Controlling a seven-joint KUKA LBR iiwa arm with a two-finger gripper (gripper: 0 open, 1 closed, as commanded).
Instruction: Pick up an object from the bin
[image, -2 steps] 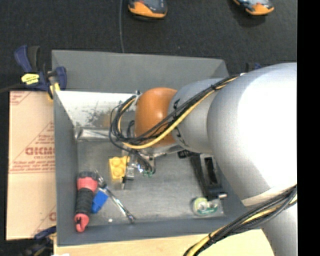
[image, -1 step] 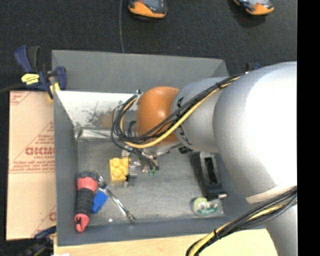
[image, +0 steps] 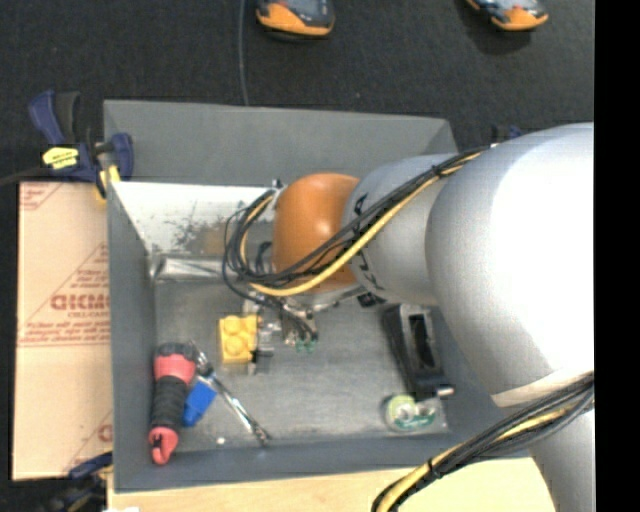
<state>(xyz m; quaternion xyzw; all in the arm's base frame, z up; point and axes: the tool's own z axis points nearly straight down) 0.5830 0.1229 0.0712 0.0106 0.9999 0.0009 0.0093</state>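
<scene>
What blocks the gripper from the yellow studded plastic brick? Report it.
Nothing visible does. The gripper hangs close beside the yellow studded plastic brick, on its right; the red-and-black handled tool lies apart, lower left.

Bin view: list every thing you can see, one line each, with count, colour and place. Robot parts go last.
Bin: one, grey metal, middle of the view.
Toy brick: one, yellow, middle-left of the floor.
Handled tool: one, black with red ends, lower-left corner.
Small block: one, blue, against the tool's right side.
Thin rod: one, silvery, right of the blue block, slanting.
Long flat piece: one, black, right side of the floor.
Round thing: one, pale green and white, lower-right corner.
Gripper: one, dark, just right of the brick.
Orange cover: one, above the gripper.
Cables: several, black and yellow, around the cover.
Arm: one, silver, from the right.
</scene>
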